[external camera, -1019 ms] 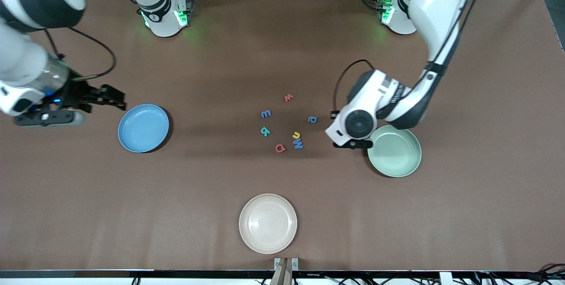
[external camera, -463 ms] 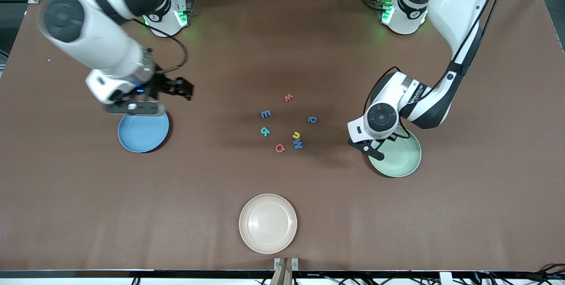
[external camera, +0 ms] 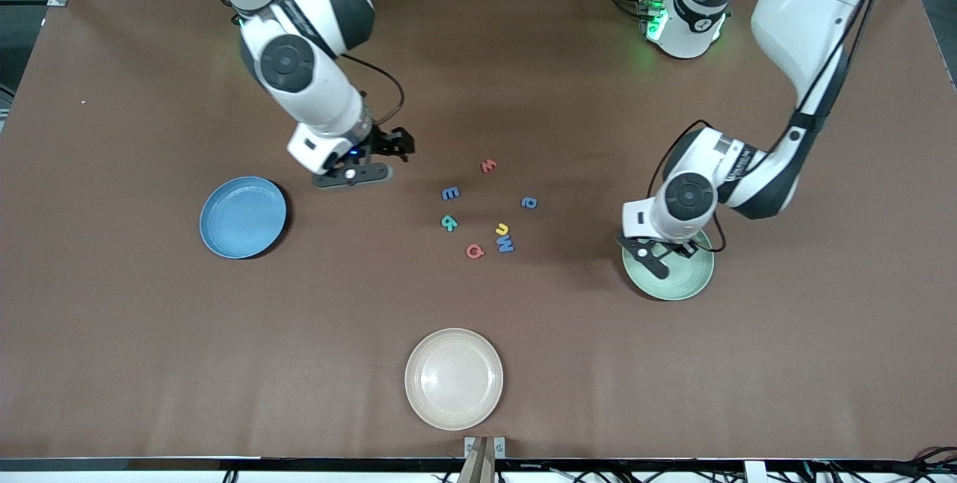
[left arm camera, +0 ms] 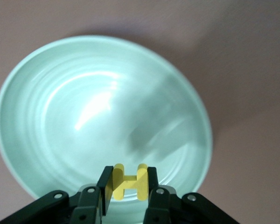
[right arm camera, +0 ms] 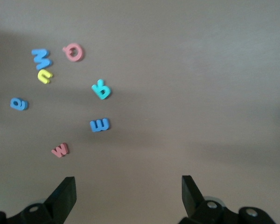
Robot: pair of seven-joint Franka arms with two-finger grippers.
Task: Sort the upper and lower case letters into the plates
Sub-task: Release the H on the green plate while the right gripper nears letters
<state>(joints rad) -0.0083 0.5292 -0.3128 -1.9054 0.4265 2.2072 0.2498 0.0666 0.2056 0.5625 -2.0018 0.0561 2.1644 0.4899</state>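
- Left gripper [left arm camera: 126, 196]: poised over the mint green plate [external camera: 684, 281], at the left arm's end of the table; its fingers are clamped on a yellow letter H [left arm camera: 126, 183], which stands upright between the pads above the plate's inner surface.
- Right gripper [right arm camera: 126, 196]: up over bare tabletop between the sky blue plate [external camera: 243, 216] and the cluster of letters; its fingers are spread wide and hold nothing.
- Loose letters, seven, lie flat in a cluster near the middle of the table [external camera: 149, 348]: a red w [external camera: 488, 165] farthest from the front camera; a blue m [external camera: 450, 193] and a blue a [external camera: 529, 202] nearer; a teal R [external camera: 448, 223]; a yellow u [external camera: 502, 229] just beside a blue W [external camera: 506, 244]; a red Q [external camera: 475, 251] nearest the front camera.
- Sky blue plate: toward the right arm's end of the table, no letter in it.
- Cream-white plate [external camera: 454, 378]: nearest the front camera, well apart from the letters, no letter in it.
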